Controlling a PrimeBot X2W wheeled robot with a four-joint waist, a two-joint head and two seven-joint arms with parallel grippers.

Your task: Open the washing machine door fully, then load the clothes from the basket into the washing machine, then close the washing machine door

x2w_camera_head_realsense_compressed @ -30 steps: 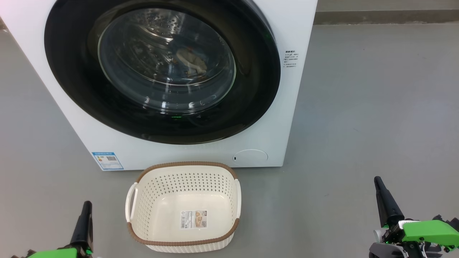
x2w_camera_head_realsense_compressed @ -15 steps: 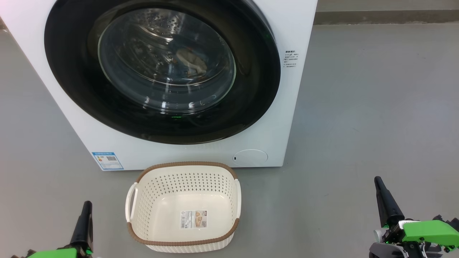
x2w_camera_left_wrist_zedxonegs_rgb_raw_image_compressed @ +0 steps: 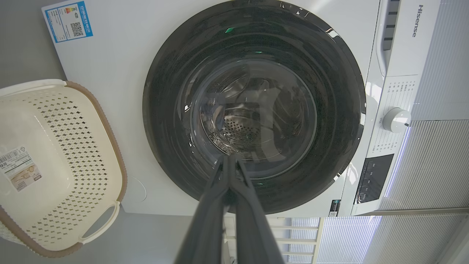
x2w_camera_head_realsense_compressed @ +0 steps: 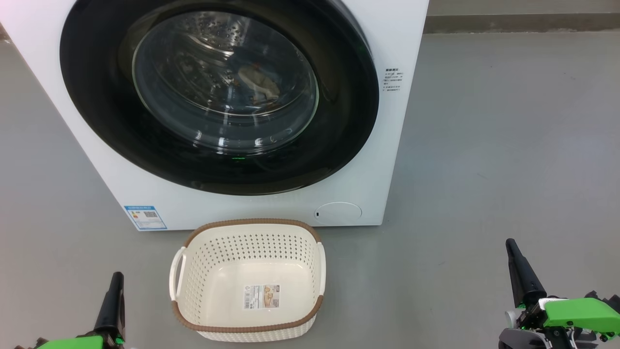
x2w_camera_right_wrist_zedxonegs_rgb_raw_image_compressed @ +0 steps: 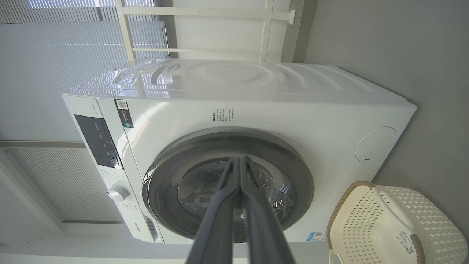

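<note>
Hands pressed together, washing machine door [x2w_camera_head_realsense_compressed: 218, 97] shut, clothes [x2w_camera_head_realsense_compressed: 259, 82] inside.
Head view: the door sits flat on the white washing machine [x2w_camera_head_realsense_compressed: 242, 211], and a cream bit of the clothes shows through its glass. The basket [x2w_camera_head_realsense_compressed: 247, 224] stands on the grey floor [x2w_camera_head_realsense_compressed: 484, 145] just in front, below the door, a label on its bottom. The left hand [x2w_camera_head_realsense_compressed: 117, 277] and right hand [x2w_camera_head_realsense_compressed: 509, 245] sit low at each side, well apart from the basket, fingers pressed together. Left wrist view: closed fingers point at the door glass; a white knob [x2w_camera_left_wrist_zedxonegs_rgb_raw_image_compressed: 395, 120] sits beside it. Right wrist view: closed fingers point at the door; the basket stands near a round flap [x2w_camera_right_wrist_zedxonegs_rgb_raw_image_compressed: 375, 143].
</note>
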